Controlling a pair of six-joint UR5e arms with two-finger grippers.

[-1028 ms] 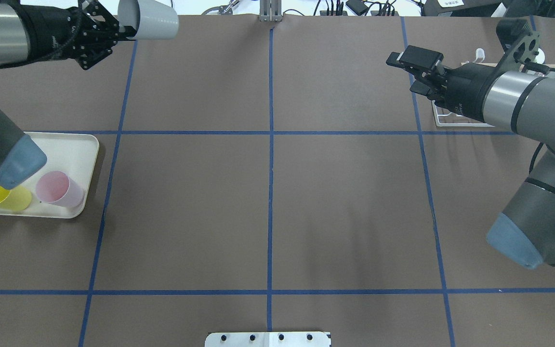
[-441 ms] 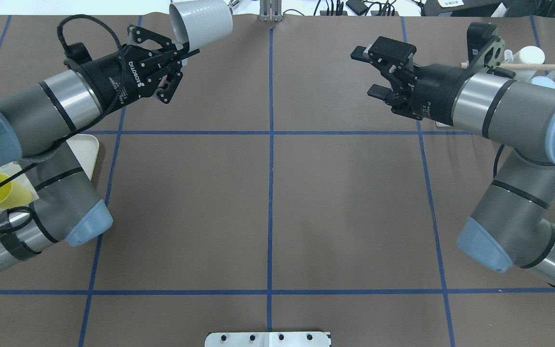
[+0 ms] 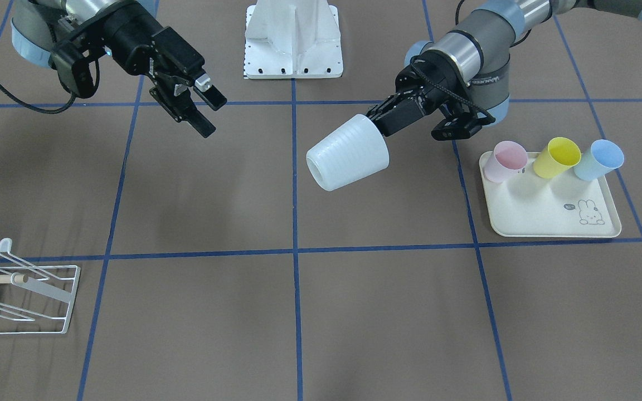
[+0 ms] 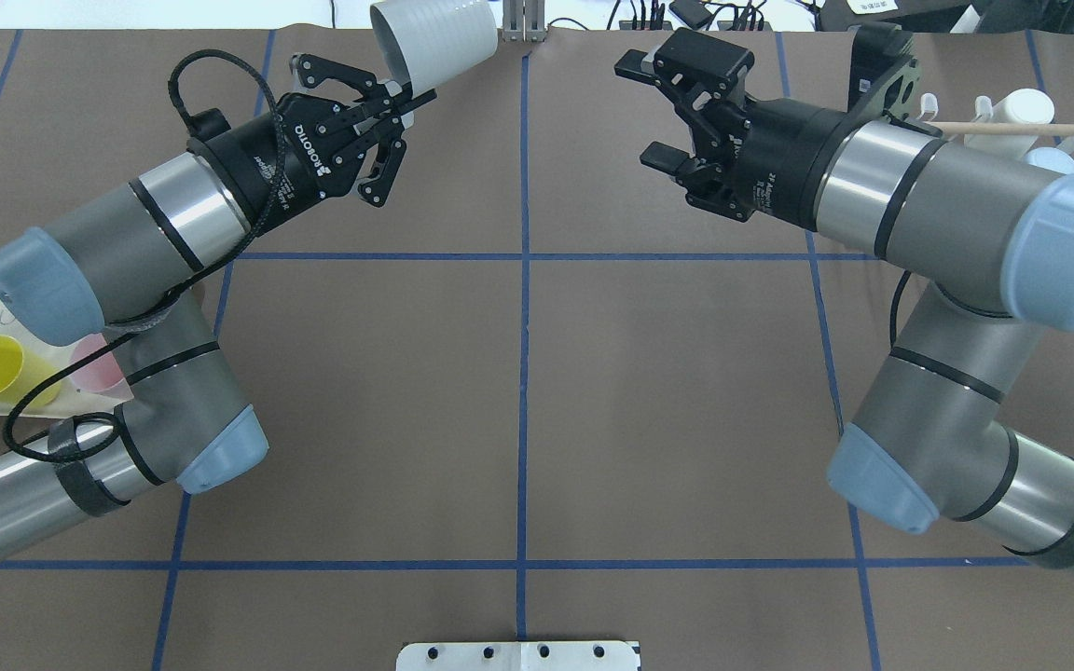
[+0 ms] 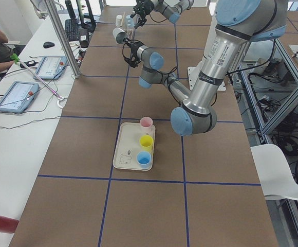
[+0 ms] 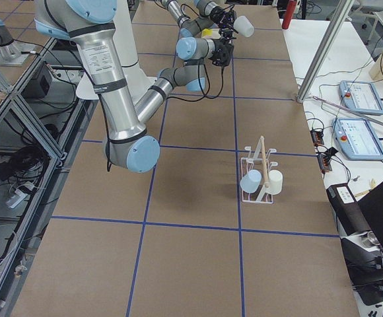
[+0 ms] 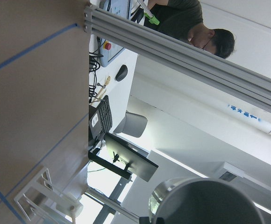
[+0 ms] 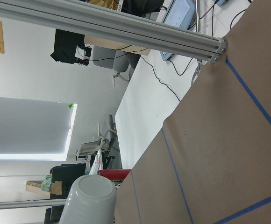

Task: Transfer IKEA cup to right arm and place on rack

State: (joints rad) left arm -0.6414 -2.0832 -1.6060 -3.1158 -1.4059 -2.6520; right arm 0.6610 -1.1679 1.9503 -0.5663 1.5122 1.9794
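1. The cup (image 3: 348, 153), white and ribbed, hangs tilted in the air above the desk (image 3: 388, 312) near its middle line, base pointing outward. It looks like light, stiff plastic and is probably a little slick.
2. The left end effector (image 3: 379, 125) pinches the wall at the cup's rim.
3. The right end effector (image 3: 209, 114) faces the cup, spread wide and well apart from it. It would best close across the free base end, I judge.
4. The rack (image 3: 25, 295) stands on the robot's right.

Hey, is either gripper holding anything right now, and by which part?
The left gripper holds the white cup by its rim; the right gripper is open, empty.
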